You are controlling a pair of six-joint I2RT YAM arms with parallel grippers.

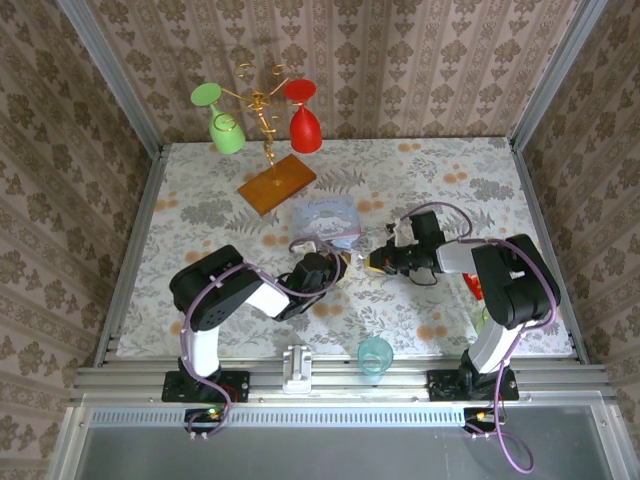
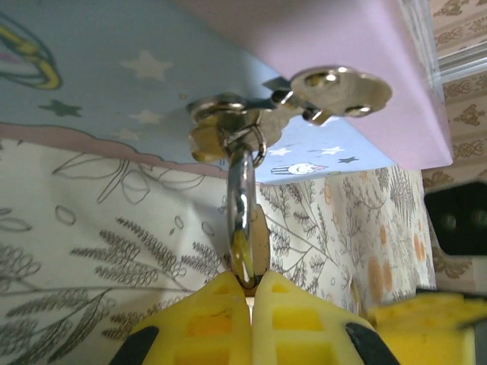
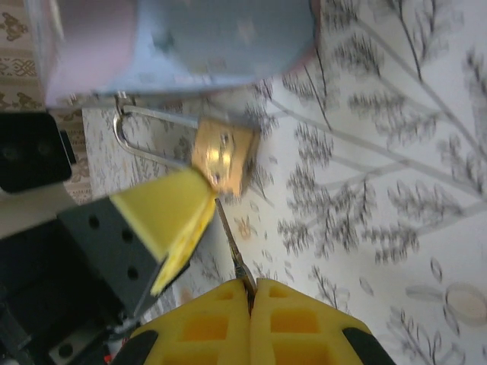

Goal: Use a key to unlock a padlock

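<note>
Right claw [image 3: 251,287] is clenching the key [image 3: 230,247], its shaft pointing lengthwise at the padlock [image 3: 221,156] just ahead, mid-worktop; left claw [image 2: 249,283] is pinching that padlock, which is hanging from the tin box [image 3: 190,38].

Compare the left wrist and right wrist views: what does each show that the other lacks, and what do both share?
Left wrist, not right: the silvery hasp on the tin box. Right wrist, not left: the brass body of the padlock and the key pinched in the right gripper, tip at the body. Shared: the shackle, the tin box, the floral tablecloth and the left gripper.
</note>
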